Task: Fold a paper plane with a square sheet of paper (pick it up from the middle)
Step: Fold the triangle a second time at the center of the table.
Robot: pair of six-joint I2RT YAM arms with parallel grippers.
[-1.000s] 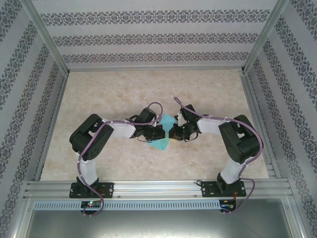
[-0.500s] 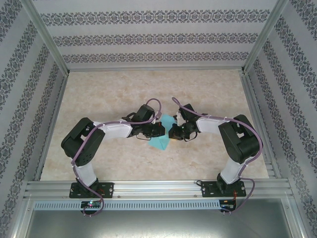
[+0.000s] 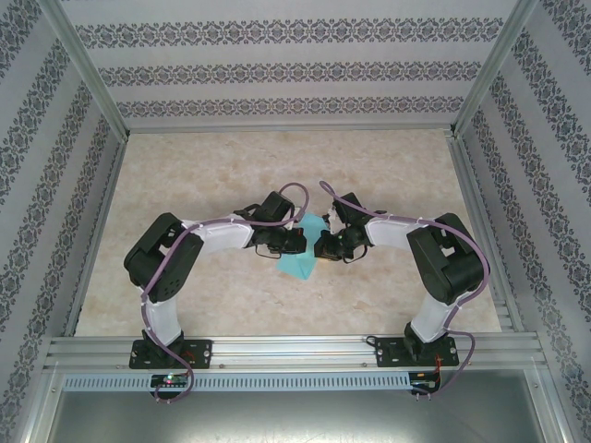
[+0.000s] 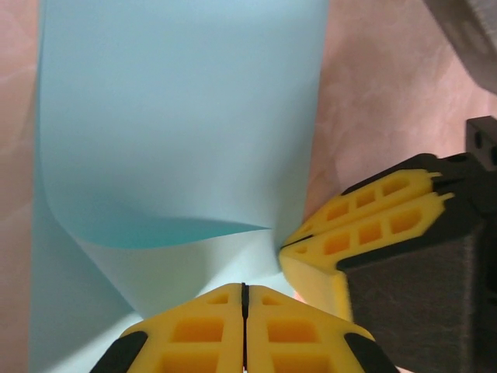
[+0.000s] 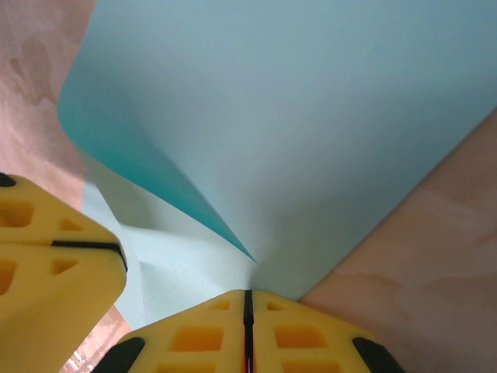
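A pale marbled table (image 3: 185,175) is enclosed by patterned walls (image 3: 277,69) and an aluminium frame (image 3: 277,349), and the square sheet of paper (image 3: 297,267) is found near the table's middle, light cyan and partly folded, with 1 corner pointing toward the frame. To the left of the sheet, the left arm (image 3: 166,263) is bent at the elbow and reached inward, so that the left gripper (image 4: 245,289) is set at the sheet's left side. Its 2 yellow fingers (image 4: 194,330) are pressed together with only a thin dark seam between them, and the sheet's lower layer is met right at their tips; whether paper is caught in that seam cannot be told. Above this lower layer, a flap of the sheet is curled up and over, and a soft rounded fold is formed rather than a sharp crease. At the right side of the sheet, the right gripper (image 5: 248,294) is likewise closed, and the narrowing end of the curled fold is drawn straight into its tips, so the sheet is taken as pinched there. In both wrist views the 2 grippers are seen just beside each other at the sheet's edge, their tips nearly meeting. To the right of the sheet, the right arm (image 3: 443,258) is bent in mirror fashion.
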